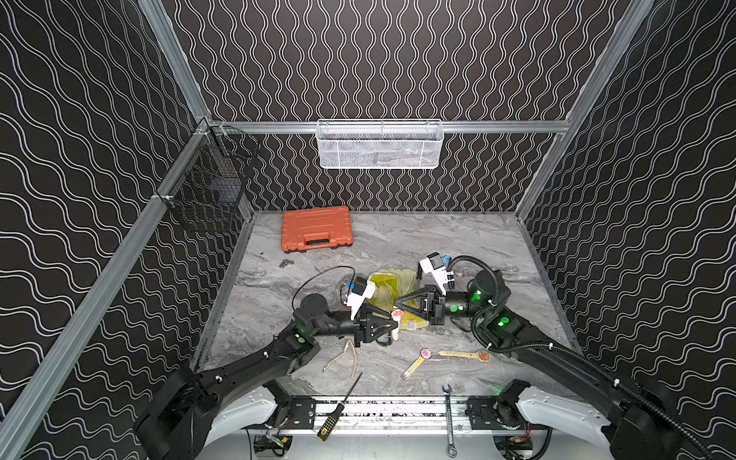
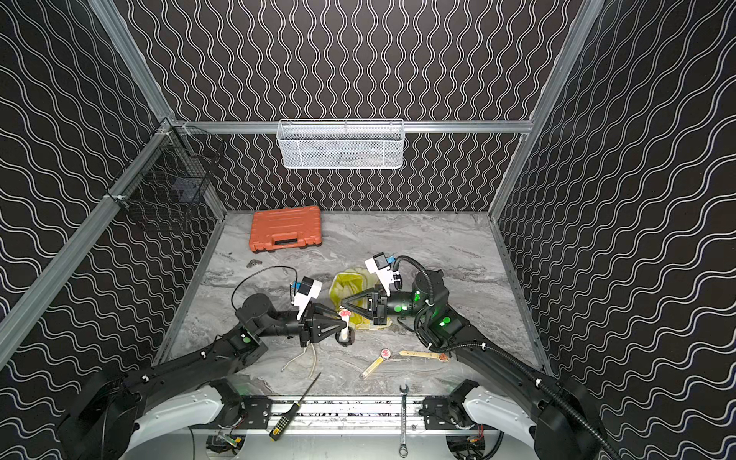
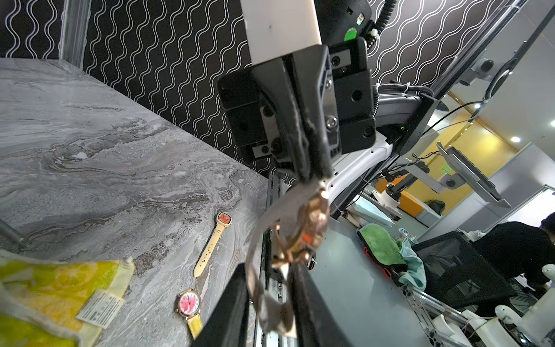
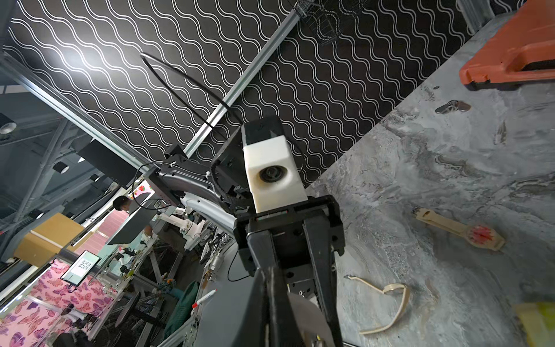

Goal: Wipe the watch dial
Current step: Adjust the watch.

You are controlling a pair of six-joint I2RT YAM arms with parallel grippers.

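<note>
Watch (image 3: 309, 228) suspended between grippers: left gripper (image 1: 394, 330) jaws clamp its strap loop, right gripper (image 3: 312, 175) jaws closed on strap end. Yellow cloth (image 1: 388, 284) lies at its twelve o'clock.

The grey marble table (image 1: 458, 247) holds an orange case (image 1: 316, 228) at the back, with a small metal bit (image 1: 286, 263) near it. A yellow cloth (image 1: 388, 284) lies in the middle. Near the front lie a loose tan strap (image 4: 403, 303), a round red-faced watch (image 1: 416, 363) and a tan-strapped watch (image 1: 464, 354). A screwdriver (image 1: 350, 392) tip rests on the front edge.
</note>
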